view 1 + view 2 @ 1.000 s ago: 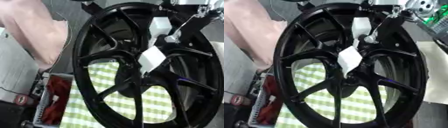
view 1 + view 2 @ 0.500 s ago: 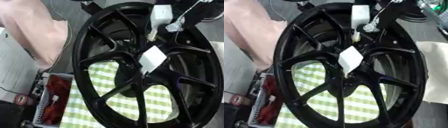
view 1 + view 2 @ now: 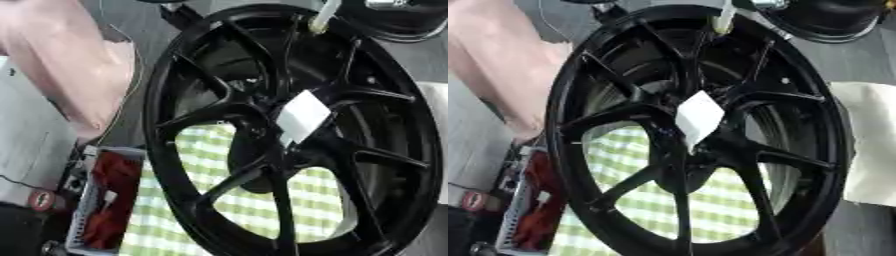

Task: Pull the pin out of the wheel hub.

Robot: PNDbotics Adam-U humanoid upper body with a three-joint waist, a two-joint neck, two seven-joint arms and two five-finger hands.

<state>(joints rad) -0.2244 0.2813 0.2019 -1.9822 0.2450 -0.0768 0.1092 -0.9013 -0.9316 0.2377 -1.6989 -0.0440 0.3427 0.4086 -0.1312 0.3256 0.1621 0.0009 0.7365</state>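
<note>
Black and glossy, the wheel (image 3: 289, 135) fills most of both views, lying roughly flat, its spokes running from the rim to the hub (image 3: 293, 145) at its middle. A white square tag (image 3: 302, 116) lies over the hub, turned like a diamond, so the hub's centre is hidden behind it. Above it, near the top of the rim, a slim whitish rod with a yellowish lower tip (image 3: 724, 19) hangs down across the wheel's upper opening, well apart from the hub; this may be the pin, though it is too small to be sure. The top of the rod runs out of the picture, so what holds it cannot be seen. A dark rounded part of another wheel (image 3: 826, 17) shows at the upper right corner, just beside the rim, but no fingers can be made out there, so whether they are open, closed or gripping anything cannot be told. The left hand shows in neither view. Through the lower gaps between the spokes a green and white checked cloth (image 3: 219, 150) is seen. At the lower left a pale tray with red contents (image 3: 105, 200) lies beside the wheel, and a pale cloth (image 3: 872, 145) lies at the right edge.
</note>
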